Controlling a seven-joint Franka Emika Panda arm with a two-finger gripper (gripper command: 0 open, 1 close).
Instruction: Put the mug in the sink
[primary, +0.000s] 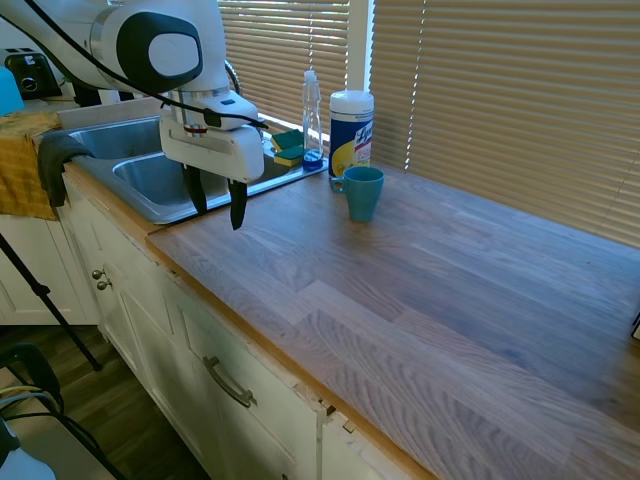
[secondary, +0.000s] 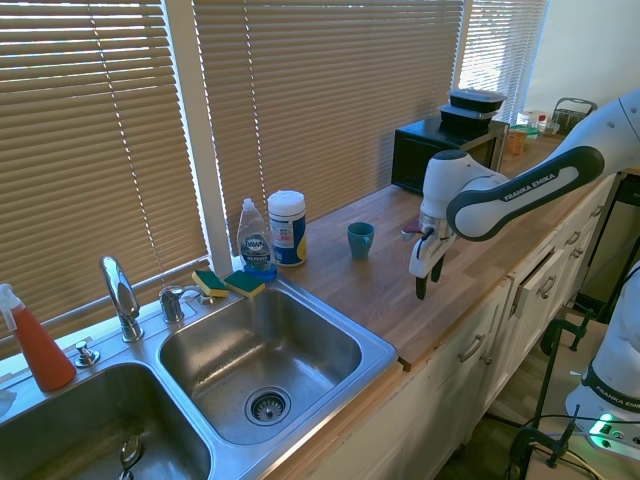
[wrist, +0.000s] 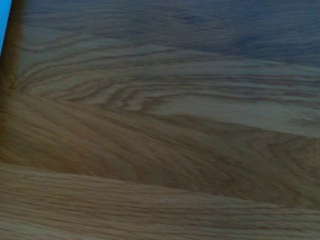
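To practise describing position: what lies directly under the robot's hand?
Only bare wooden countertop lies under the open hand; the wrist view shows nothing but wood grain. The mug stands apart, near the wipes canister.

Wipes canister (primary: 351, 133) print – blurred, unreadable

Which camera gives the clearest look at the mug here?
The first exterior view: the mug is close and unobstructed, upright on the counter beside the wipes canister, handle visible. The second exterior view shows it smaller and farther off. The wrist view shows only wood grain, no mug.
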